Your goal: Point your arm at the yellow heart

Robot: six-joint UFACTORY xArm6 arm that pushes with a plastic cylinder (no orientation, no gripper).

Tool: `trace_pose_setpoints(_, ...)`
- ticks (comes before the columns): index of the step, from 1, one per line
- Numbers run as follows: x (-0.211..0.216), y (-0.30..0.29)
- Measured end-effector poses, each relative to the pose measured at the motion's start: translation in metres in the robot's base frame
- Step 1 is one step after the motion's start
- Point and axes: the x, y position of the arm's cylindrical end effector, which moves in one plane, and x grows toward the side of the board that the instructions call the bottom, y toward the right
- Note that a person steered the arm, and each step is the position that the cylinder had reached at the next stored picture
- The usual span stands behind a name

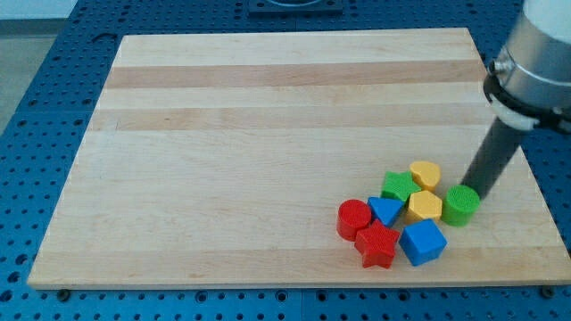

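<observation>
The yellow heart [426,173] lies at the top of a cluster of blocks at the board's lower right. My tip [469,189] is just right of the heart, with a small gap, and touches or almost touches the top of the green cylinder [461,205]. The dark rod rises up and to the right from there. Below the heart sit a yellow hexagon [425,206] and, to its left, a green star [399,187].
A blue triangle [386,209], a red cylinder [353,218], a red star [377,245] and a blue cube [422,242] fill the cluster's lower part. The wooden board [268,116] lies on a blue perforated table; its right edge is close to the cluster.
</observation>
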Motion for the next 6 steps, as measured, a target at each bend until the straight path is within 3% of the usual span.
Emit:
trace_pose_setpoints(1, 0.015, 0.002)
trace_pose_setpoints(3, -0.052, 0.031)
trace_pose_setpoints(6, -0.065, -0.047)
